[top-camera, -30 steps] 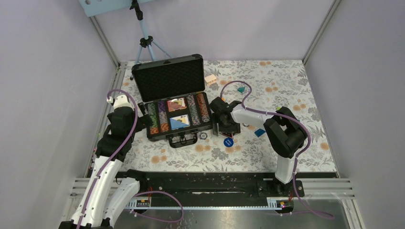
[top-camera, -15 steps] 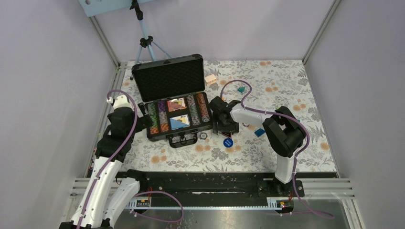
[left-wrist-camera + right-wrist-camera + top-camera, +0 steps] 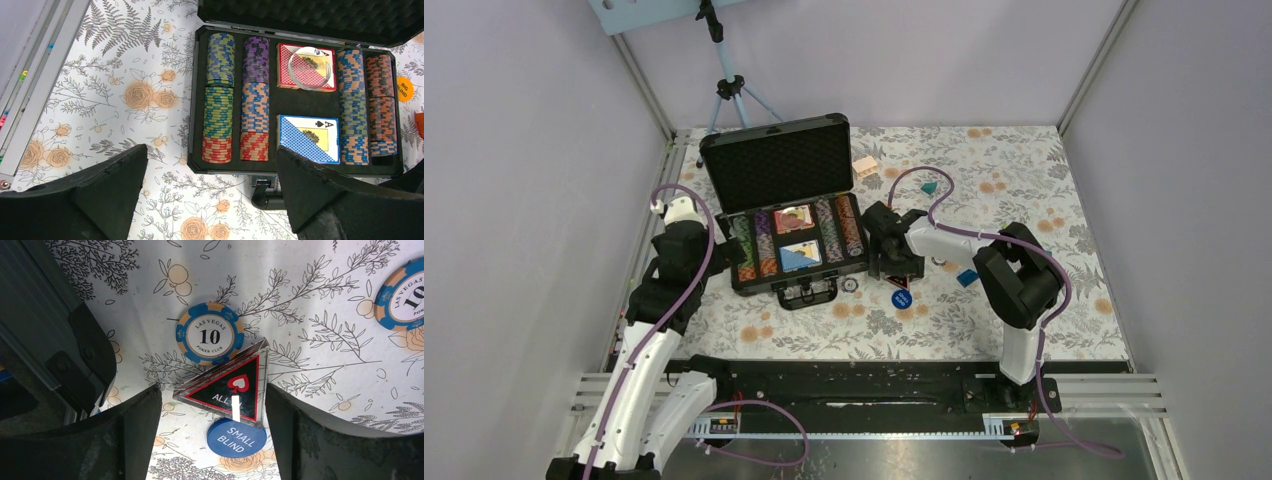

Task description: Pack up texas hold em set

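We have the right gripper [image 3: 212, 395] down around the clear triangular all-in marker [image 3: 232, 385], released jaws flanking it at 3 and 9 o'clock; the open black foam-lined case [image 3: 776, 165] is lying beyond at 9. The left gripper [image 3: 211, 152] is gaping empty, farther off.

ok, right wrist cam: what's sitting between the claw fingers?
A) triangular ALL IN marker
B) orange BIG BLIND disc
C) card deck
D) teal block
A: the black, red-edged ALL IN marker sits between the fingers of the open right claw. Its lower corner overlaps the blue SMALL BLIND disc, and it lies next to a blue 10 chip.
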Robot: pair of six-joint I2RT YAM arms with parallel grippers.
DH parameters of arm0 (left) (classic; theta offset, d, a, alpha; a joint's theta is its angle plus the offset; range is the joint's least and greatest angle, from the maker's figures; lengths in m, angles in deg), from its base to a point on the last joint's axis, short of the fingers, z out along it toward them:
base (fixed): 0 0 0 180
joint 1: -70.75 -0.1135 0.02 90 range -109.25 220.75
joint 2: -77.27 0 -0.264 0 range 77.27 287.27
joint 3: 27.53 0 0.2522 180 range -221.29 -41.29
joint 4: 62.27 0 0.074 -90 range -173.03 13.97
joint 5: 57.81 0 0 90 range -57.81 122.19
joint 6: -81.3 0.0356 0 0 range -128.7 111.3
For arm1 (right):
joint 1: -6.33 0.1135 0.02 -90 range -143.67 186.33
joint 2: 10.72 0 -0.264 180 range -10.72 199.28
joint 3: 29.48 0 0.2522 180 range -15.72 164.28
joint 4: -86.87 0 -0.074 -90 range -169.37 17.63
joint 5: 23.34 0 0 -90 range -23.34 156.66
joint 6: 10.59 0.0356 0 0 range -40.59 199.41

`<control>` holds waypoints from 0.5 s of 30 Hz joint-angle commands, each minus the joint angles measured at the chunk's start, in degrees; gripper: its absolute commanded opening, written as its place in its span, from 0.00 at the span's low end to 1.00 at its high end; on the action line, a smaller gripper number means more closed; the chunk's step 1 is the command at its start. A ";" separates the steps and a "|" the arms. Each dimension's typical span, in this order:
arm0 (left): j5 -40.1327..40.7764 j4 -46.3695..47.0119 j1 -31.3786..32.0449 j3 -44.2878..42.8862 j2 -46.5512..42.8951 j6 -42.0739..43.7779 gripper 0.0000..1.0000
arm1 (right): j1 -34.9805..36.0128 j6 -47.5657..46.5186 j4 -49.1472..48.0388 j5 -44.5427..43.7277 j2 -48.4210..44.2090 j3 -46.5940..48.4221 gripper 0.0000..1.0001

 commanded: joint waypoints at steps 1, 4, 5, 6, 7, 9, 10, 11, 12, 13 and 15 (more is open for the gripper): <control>-0.58 2.76 0.22 -1.82 -0.24 -0.18 0.99 | 0.33 2.21 0.76 -2.40 4.05 -1.33 0.79; -0.53 2.84 0.22 -1.82 -0.35 -0.17 0.99 | 0.33 2.11 0.81 -2.39 4.04 -1.49 0.77; -0.46 2.86 0.22 -1.75 -0.36 -0.18 0.99 | 0.31 2.12 0.77 -2.45 4.04 -1.50 0.76; -0.53 2.86 0.22 -1.76 -0.39 -0.18 0.99 | 0.31 2.05 0.78 -2.37 4.04 -1.54 0.75; -0.47 2.86 0.22 -1.74 -0.37 -0.18 0.99 | 0.29 1.98 0.78 -2.32 4.05 -1.59 0.74; -0.50 2.86 0.22 -1.73 -0.44 -0.18 0.99 | 0.31 2.06 0.76 -2.35 4.03 -1.75 0.72; -0.52 2.86 0.22 -1.73 -0.55 -0.18 0.99 | 0.30 1.99 0.77 -2.34 3.98 -1.83 0.71; -0.47 2.86 0.22 -1.74 -0.62 -0.18 0.99 | 0.35 1.98 0.74 -2.34 4.02 -1.85 0.72; -0.53 2.85 0.22 -1.73 -0.60 -0.18 0.99 | 0.28 2.02 0.77 -2.31 4.02 -1.92 0.72; -0.54 2.86 0.22 -1.73 -0.56 -0.18 0.99 | 0.34 2.04 0.81 -2.34 4.05 -1.99 0.71; -0.49 2.86 0.21 -1.73 -0.54 -0.26 0.99 | 0.26 1.94 0.75 -2.35 4.03 -1.94 0.69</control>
